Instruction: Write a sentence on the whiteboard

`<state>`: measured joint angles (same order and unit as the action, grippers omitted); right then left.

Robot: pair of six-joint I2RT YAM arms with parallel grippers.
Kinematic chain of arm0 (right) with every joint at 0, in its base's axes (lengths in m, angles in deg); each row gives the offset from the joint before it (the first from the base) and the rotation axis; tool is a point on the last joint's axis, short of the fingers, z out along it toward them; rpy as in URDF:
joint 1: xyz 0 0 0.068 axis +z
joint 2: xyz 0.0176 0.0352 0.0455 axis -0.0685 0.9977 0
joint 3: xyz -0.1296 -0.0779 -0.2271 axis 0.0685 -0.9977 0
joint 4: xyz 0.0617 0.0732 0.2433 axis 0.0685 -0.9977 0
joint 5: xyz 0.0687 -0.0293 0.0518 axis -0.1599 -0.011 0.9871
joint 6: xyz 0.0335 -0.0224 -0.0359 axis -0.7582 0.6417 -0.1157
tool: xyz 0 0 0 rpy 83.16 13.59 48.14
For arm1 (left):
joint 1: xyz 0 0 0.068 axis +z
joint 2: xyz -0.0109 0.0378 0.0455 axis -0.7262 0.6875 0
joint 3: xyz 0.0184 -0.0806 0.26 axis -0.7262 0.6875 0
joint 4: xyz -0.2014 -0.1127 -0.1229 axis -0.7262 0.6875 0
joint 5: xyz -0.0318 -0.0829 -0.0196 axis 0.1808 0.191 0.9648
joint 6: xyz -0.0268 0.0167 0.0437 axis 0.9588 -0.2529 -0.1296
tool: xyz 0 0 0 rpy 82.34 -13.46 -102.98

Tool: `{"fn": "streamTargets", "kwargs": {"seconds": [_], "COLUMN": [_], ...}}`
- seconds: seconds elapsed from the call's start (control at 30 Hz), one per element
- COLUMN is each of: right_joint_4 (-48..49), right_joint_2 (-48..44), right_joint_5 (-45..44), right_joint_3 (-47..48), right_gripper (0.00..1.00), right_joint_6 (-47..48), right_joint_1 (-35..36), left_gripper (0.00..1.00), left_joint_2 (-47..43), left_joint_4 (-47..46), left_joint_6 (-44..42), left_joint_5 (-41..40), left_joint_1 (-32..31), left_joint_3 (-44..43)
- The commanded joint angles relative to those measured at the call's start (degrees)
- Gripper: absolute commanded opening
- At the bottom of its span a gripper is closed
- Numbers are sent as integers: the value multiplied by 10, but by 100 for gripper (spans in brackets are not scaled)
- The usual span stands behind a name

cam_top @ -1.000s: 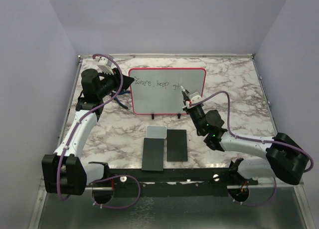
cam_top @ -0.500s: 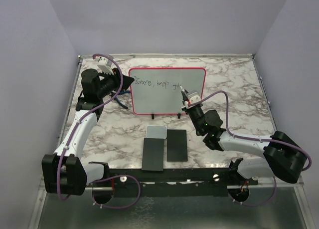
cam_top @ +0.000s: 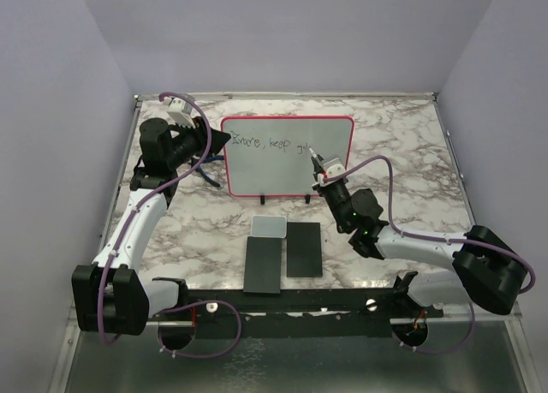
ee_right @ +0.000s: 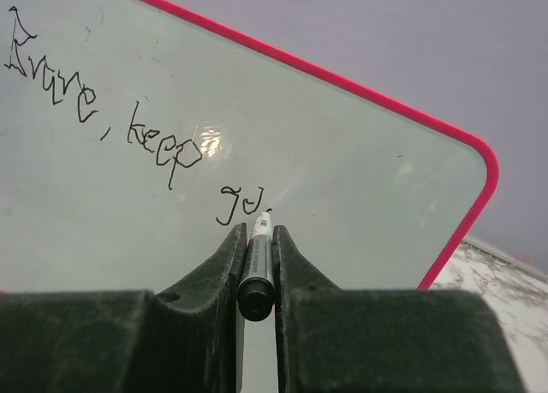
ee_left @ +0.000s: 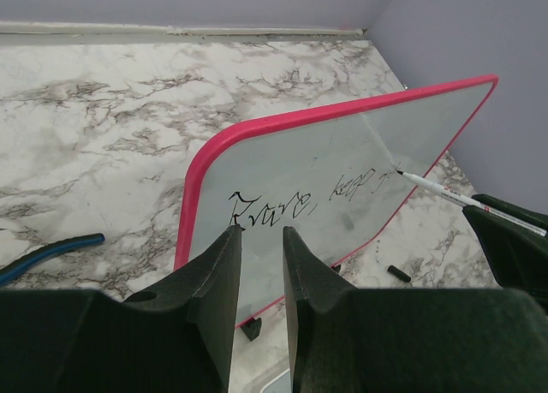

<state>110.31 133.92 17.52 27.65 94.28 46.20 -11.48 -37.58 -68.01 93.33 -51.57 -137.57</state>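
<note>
**A:** Where does the whiteboard (cam_top: 287, 166) stand?

**B:** Upright on its two small black feet (cam_top: 261, 199), toward the far side of the marble bench (cam_top: 411, 145), roughly midway across. Its written face is turned to the arms.

**A:** And the sentence (cam_top: 270, 144)?

**B:** One thin dark line along the upper part of the board, starting near the left rim. It looks like "Brave", a comma, "keep", then "go", and it stops short of the right rim.

**A:** What about the right jaws?

**B:** The right arm (cam_top: 411, 243) reaches in from the right, and the right jaws are pinching a white marker (ee_right: 257, 256) by its barrel, its black end toward the wrist camera. The tip rests on the board just right of "go".

**A:** The left jaws?

**B:** The left arm (cam_top: 141, 213) comes up the left side, and the left jaws are at the board's left edge. They are narrowly parted, and the wrist view shows board face in the gap between them. I cannot tell whether they pinch the rim.

**A:** Anything else on the bench?

**B:** Two black slabs (cam_top: 263, 264) lie flat side by side in front of the board, nearer the arms. A small grey-white pad (cam_top: 269, 226) lies just beyond the left slab, beside the far end of the right one. A thin dark strip with a blue edge (ee_left: 47, 249) lies left of the board, and I cannot tell what it is
</note>
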Motion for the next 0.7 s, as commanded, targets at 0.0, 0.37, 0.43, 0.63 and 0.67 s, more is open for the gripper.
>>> {"fn": "streamTargets", "kwargs": {"seconds": [0.0,0.37,0.43,0.63,0.67], "right_joint_4": [-14,-20,-20,-40,-44], "right_joint_2": [-7,-9,-14,-59,-68], "right_joint_5": [-9,-8,-6,13,15], "right_joint_3": [-10,-12,-11,-11,-11], "right_gripper": [1,1,1,1,1], "right_joint_6": [-10,-14,-13,-21,-23], "right_joint_1": [-3,-3,-3,-3,-3], "left_gripper": [27,27,27,27,27], "left_joint_2": [-15,-15,-15,-15,-15], "left_joint_4": [9,9,9,9,9], "left_joint_6": [-9,-9,-9,-9,-9], "left_joint_5": [-7,-6,-6,-6,-7], "left_joint_1": [-2,-2,-2,-2,-2], "left_joint_3": [6,6,6,6,6]}}
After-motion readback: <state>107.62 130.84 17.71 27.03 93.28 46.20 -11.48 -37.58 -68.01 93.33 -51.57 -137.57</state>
